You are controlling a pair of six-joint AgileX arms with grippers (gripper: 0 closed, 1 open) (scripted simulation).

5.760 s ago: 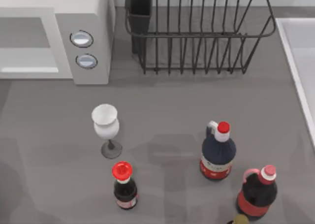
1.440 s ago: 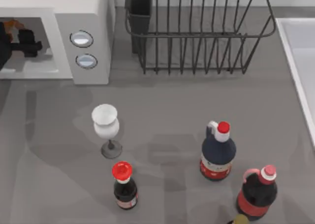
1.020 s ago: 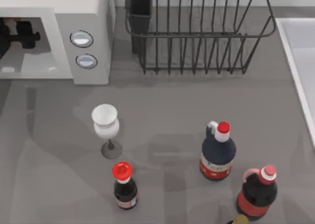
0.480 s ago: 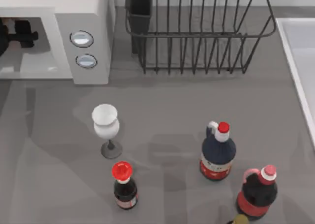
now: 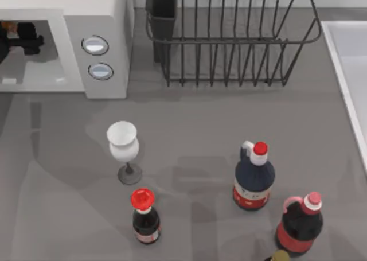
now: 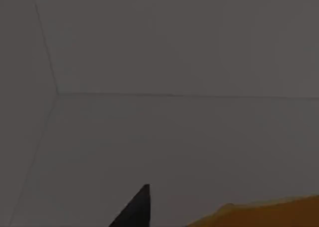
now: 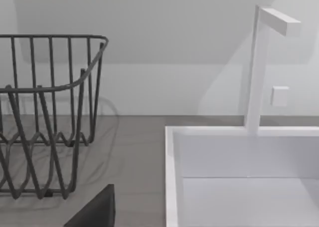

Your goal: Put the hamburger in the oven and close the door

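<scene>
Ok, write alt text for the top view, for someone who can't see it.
The left gripper reaches into the open white oven at the table's far left, a bit of the orange hamburger showing beside it. In front stand a white wine glass and three red-capped dark bottles; a black wire rack sits behind, a white sink at right.

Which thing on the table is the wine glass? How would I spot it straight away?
Start at the white oven in the top view's upper left and look below its two silver knobs. The wine glass stands there, just above the small dark bottle with the wide red cap. It is the one white, stemmed, open-topped thing among capped bottles.
</scene>
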